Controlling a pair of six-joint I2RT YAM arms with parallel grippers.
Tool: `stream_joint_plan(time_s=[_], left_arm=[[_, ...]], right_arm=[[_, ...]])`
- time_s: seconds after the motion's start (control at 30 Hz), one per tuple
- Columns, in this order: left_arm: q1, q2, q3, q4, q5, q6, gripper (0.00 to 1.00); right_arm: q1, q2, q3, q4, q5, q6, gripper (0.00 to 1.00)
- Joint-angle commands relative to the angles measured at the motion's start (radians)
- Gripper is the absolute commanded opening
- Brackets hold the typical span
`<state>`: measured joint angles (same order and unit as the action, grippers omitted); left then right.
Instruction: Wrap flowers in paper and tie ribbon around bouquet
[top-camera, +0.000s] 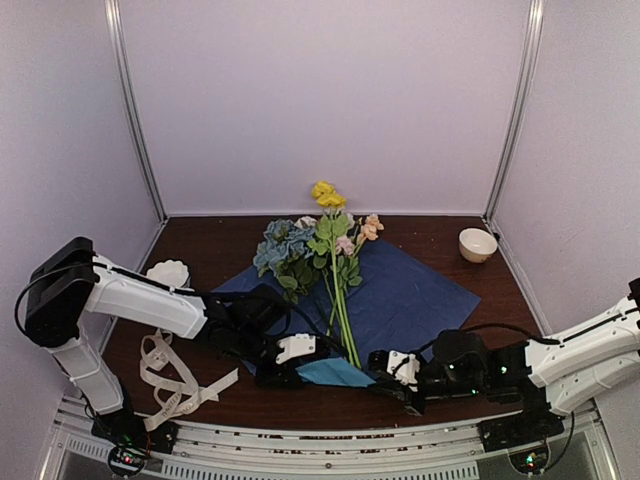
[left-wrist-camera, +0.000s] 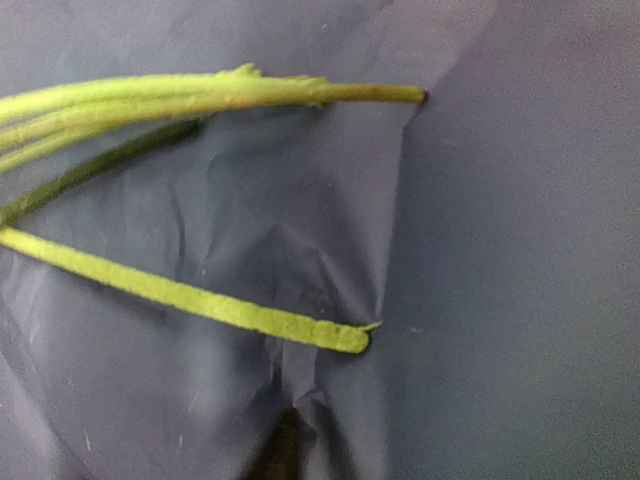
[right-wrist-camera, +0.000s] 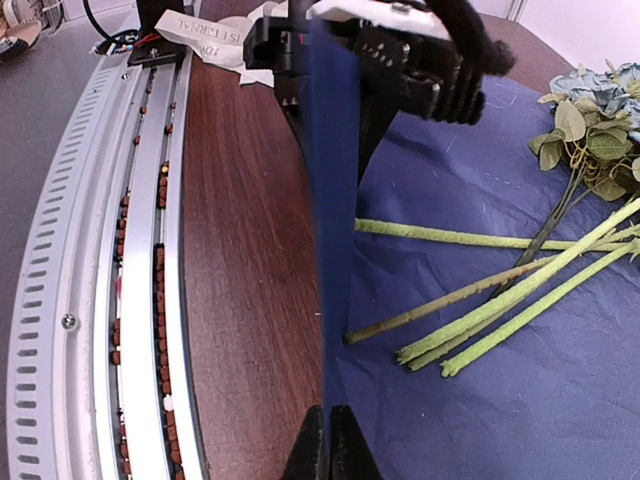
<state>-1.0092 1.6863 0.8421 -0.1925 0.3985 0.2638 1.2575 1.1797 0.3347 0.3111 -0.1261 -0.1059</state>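
The paper (top-camera: 420, 295) lies navy face up, its near corner turned over to show light blue (top-camera: 335, 372). The flowers (top-camera: 320, 235) rest on it, stems (top-camera: 343, 320) pointing toward me. My right gripper (right-wrist-camera: 330, 445) is shut on the paper's near edge, which rises as an upright navy strip (right-wrist-camera: 335, 180) to my left gripper (right-wrist-camera: 400, 60). In the left wrist view the paper (left-wrist-camera: 500, 250) puckers into the left gripper (left-wrist-camera: 290, 445) just below two stem ends (left-wrist-camera: 340, 335). Both grippers (top-camera: 300, 368) (top-camera: 378, 363) are apart, with folded paper between them. The ribbon (top-camera: 170, 385) lies loose at the near left.
A white scalloped bowl (top-camera: 168, 272) sits at the left and a small cream cup (top-camera: 477, 244) at the far right. The slotted metal rail (right-wrist-camera: 100, 300) runs along the table's near edge. White walls close in the back and sides.
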Motion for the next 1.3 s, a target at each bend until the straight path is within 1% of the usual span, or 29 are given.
stream_joint_plan(time_s=[0.0,0.03,0.1,0.13,0.2,0.23,0.27,0.3,0.33,0.37,0.4,0.43,0.47,0.57,0.63,0.77,0.9,0.97,1.07,1.17,1.27], left_arm=[[0.008,-0.070,0.069,-0.088,0.016,-0.030,0.51],[0.008,-0.106,0.080,-0.099,0.022,-0.027,0.58],[0.010,-0.177,0.082,-0.088,0.065,-0.010,0.67],[0.017,-0.208,0.080,-0.081,0.123,0.003,0.71],[0.040,-0.243,0.082,-0.075,0.219,0.023,0.73],[0.052,-0.245,0.083,-0.068,0.225,0.020,0.73],[0.069,-0.241,0.077,-0.050,0.198,0.007,0.72],[0.081,-0.230,0.065,-0.015,0.101,-0.033,0.70],[0.100,-0.204,0.059,0.019,-0.013,-0.080,0.66],[0.127,-0.166,0.070,0.025,-0.096,-0.117,0.62],[0.155,-0.123,0.092,0.011,-0.134,-0.148,0.56],[0.180,-0.079,0.112,0.000,-0.142,-0.178,0.51],[0.191,-0.043,0.129,-0.002,-0.157,-0.199,0.49],[0.192,0.047,0.162,-0.010,-0.220,-0.223,0.48],[0.191,0.093,0.173,-0.013,-0.213,-0.227,0.48],[0.191,0.144,0.172,-0.020,-0.206,-0.227,0.48],[0.191,0.160,0.141,-0.012,-0.227,-0.220,0.48],[0.191,0.161,0.124,-0.009,-0.233,-0.216,0.47],[0.191,0.148,0.100,0.000,-0.240,-0.206,0.48],[0.191,0.112,0.077,0.004,-0.245,-0.191,0.48],[0.192,-0.002,0.024,0.048,-0.195,-0.171,0.53]], right_arm=[[0.005,-0.041,-0.009,0.006,0.028,-0.007,0.00],[0.005,-0.037,-0.007,-0.003,0.028,-0.008,0.00],[0.005,-0.021,-0.009,-0.010,0.029,-0.010,0.00],[0.005,-0.014,-0.009,-0.013,0.028,-0.015,0.00],[0.005,-0.009,0.006,-0.033,0.023,-0.024,0.00],[0.005,-0.012,0.014,-0.047,0.019,-0.027,0.00],[0.005,-0.018,0.023,-0.059,0.014,-0.023,0.00],[0.005,-0.026,0.026,-0.065,0.008,-0.019,0.00],[0.003,-0.035,0.028,-0.065,0.001,-0.015,0.00],[0.000,-0.041,0.028,-0.060,-0.010,-0.011,0.00],[-0.004,-0.046,0.029,-0.057,-0.024,-0.007,0.00],[-0.011,-0.048,0.032,-0.057,-0.031,-0.001,0.00],[-0.021,-0.048,0.038,-0.059,-0.033,0.009,0.00],[-0.059,-0.035,0.072,-0.077,-0.040,0.040,0.00],[-0.102,-0.015,0.113,-0.103,-0.052,0.064,0.00],[-0.224,0.068,0.221,-0.173,-0.152,0.139,0.00],[-0.373,0.209,0.355,-0.282,-0.285,0.251,0.00],[-0.428,0.295,0.408,-0.329,-0.363,0.302,0.00],[-0.485,0.367,0.430,-0.317,-0.457,0.370,0.00],[-0.513,0.395,0.422,-0.283,-0.468,0.405,0.00],[-0.521,0.416,0.432,-0.291,-0.466,0.411,0.00]])
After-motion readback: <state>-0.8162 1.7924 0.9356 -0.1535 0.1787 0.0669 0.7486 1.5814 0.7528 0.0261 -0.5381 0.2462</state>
